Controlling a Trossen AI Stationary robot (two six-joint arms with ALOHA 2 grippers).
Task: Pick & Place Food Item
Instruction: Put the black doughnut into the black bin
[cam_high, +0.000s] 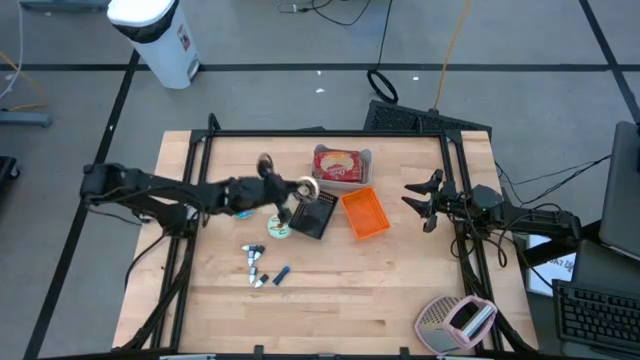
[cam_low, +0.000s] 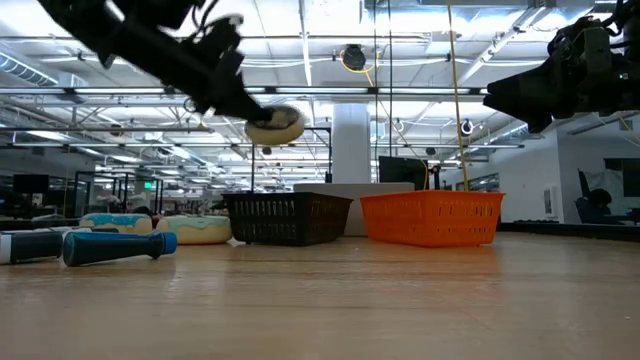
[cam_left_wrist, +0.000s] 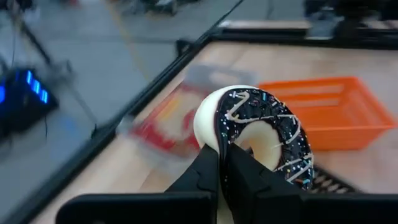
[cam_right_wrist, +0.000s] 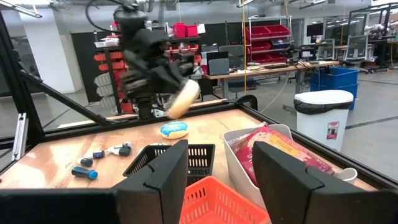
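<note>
A donut with white dough and dark sprinkled icing (cam_left_wrist: 255, 134) hangs in the air, with my left gripper (cam_left_wrist: 222, 180) shut on it. In the high view the donut (cam_high: 308, 187) is just above the far-left corner of the black basket (cam_high: 316, 216). The low view shows it (cam_low: 275, 125) well clear of the table. A second donut with blue icing (cam_high: 278, 227) lies flat on the table beside the black basket. An orange basket (cam_high: 364, 213) stands to the right of the black one. My right gripper (cam_high: 420, 204) waits open at the right edge, touching nothing. My left gripper pinches the donut's ring (cam_left_wrist: 214, 146) between its two fingers, at the part of the ring nearest the wrist. The fingers come nearly level from the table's left. The donut stands on edge beyond the fingertips, iced face sideways, lifted clear of the table.
A white tub holding a red snack bag (cam_high: 340, 165) stands at the far middle. Blue and grey markers (cam_high: 258, 266) lie near the table's middle left. A pink and grey item (cam_high: 456, 322) sits at the near right corner. A black frame (cam_high: 320, 134) borders the table.
</note>
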